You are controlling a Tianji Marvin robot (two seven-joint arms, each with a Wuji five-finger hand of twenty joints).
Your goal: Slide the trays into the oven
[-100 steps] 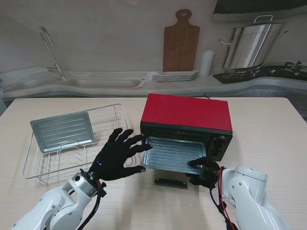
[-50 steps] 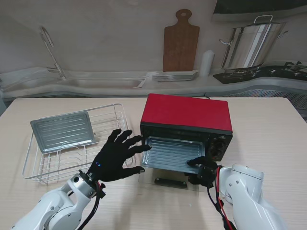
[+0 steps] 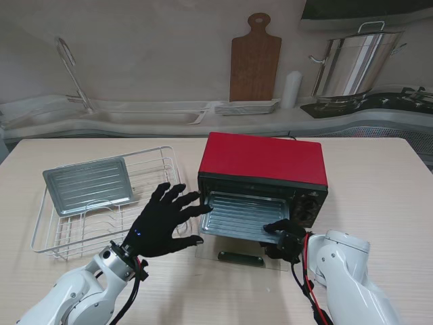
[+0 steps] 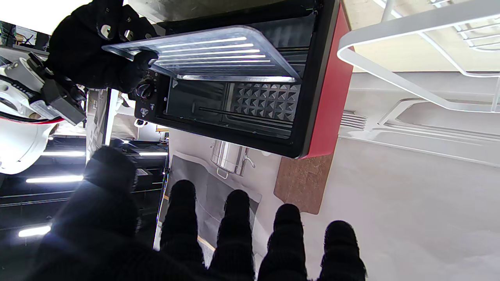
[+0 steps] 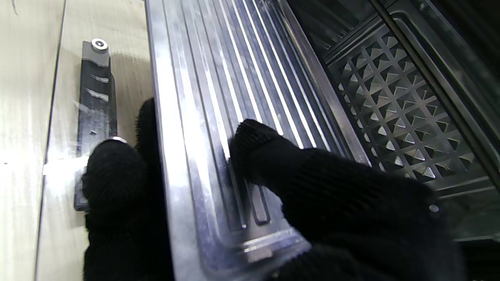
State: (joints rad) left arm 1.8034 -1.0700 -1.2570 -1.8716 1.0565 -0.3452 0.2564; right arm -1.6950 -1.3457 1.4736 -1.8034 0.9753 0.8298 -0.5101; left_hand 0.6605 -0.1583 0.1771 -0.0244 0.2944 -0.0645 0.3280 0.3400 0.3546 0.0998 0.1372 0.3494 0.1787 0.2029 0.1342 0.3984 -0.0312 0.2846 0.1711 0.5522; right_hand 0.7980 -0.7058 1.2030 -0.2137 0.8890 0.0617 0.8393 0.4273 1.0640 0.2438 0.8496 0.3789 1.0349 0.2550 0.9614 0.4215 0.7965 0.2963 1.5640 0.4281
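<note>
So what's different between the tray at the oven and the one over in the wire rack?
The tray at the oven is gripped at its near right corner by the right hand and sits partly inside the red oven. The tray in the wire rack lies untouched, resting tilted on the rack. The open left hand hovers between them, holding neither. Both trays are ribbed, silvery metal.
</note>
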